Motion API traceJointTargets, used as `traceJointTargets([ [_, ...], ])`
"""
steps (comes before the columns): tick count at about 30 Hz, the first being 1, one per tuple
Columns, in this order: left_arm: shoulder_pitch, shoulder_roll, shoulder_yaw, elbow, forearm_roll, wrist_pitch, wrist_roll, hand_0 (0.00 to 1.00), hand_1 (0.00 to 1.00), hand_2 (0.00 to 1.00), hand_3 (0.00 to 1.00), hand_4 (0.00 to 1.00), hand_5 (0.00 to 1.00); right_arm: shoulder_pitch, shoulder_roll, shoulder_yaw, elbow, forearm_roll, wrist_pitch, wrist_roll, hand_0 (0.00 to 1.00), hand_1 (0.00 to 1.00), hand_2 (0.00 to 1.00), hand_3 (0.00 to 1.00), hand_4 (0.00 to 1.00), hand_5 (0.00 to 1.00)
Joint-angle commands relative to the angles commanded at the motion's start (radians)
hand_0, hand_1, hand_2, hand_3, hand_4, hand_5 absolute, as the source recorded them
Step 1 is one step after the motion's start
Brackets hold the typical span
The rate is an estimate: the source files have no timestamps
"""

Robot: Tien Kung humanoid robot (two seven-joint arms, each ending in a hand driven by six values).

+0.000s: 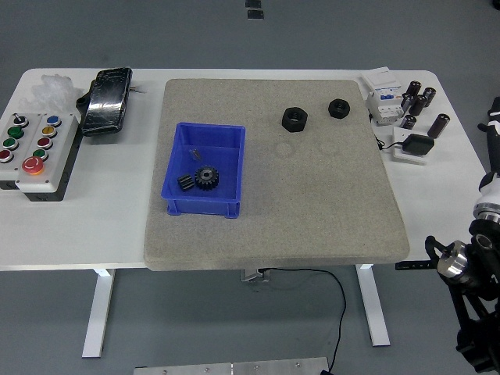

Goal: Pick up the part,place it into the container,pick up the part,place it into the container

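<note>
A blue container [176, 156] stands on the left part of a grey mat [312, 203]. Inside it lie a black gear [206, 177] and a small black part [186, 183]. A large black nut [294, 119] and a smaller black nut [338, 107] lie on the mat's far right part. My right arm [473, 269] shows at the picture's lower right, off the table's right end and far from the parts. My left arm is out of view.
A button box [35, 148] and a black wrapped device [107, 100] sit on the table's left end. A white module [383, 100], several black cylinders [418, 100] and a black square piece [416, 144] sit at the far right.
</note>
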Motion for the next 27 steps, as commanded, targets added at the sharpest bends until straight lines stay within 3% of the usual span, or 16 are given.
traceJointTargets([
  [4, -0.002, -0.002, -0.001, 0.0, 0.003, -0.002, 0.003, 0.672, 0.592, 0.571, 0.699, 0.659, 0.441, 0.012, -0.001, -0.038, -0.019, 0.023, 0.056, -0.022, 0.571, 0.655, 0.705, 0.692, 0.809, 0.497],
  [5, -0.002, -0.003, -0.001, 0.0, 0.003, -0.002, 0.004, 0.672, 0.597, 0.544, 0.697, 0.656, 0.44, 0.014, 0.0, -0.046, -0.025, 0.03, 0.076, -0.029, 0.575, 0.647, 0.683, 0.68, 0.826, 0.548],
  [10, -0.002, -0.006, -0.001, 0.0, 0.006, -0.003, 0.004, 0.672, 0.597, 0.544, 0.697, 0.656, 0.44, 0.015, 0.001, -0.084, -0.049, 0.105, 0.185, -0.053, 0.575, 0.647, 0.683, 0.68, 0.826, 0.548],
  [11, -0.001, -0.006, 0.0, 0.0, 0.004, -0.003, 0.004, 0.673, 0.595, 0.546, 0.696, 0.655, 0.44, 0.015, 0.0, -0.092, -0.054, 0.12, 0.208, -0.061, 0.592, 0.648, 0.684, 0.698, 0.895, 0.704],
  [20, 0.011, -0.011, 0.006, 0.0, -0.008, -0.001, 0.006, 0.671, 0.582, 0.544, 0.695, 0.652, 0.439, 0.008, -0.012, -0.121, -0.074, 0.2, 0.426, -0.102, 0.59, 0.661, 0.698, 0.707, 0.917, 0.741],
  [27, 0.002, -0.014, 0.005, 0.0, 0.0, -0.003, 0.012, 0.672, 0.574, 0.551, 0.696, 0.652, 0.438, 0.019, -0.023, -0.11, -0.078, 0.174, 0.442, -0.124, 0.599, 0.66, 0.699, 0.707, 0.925, 0.757],
])
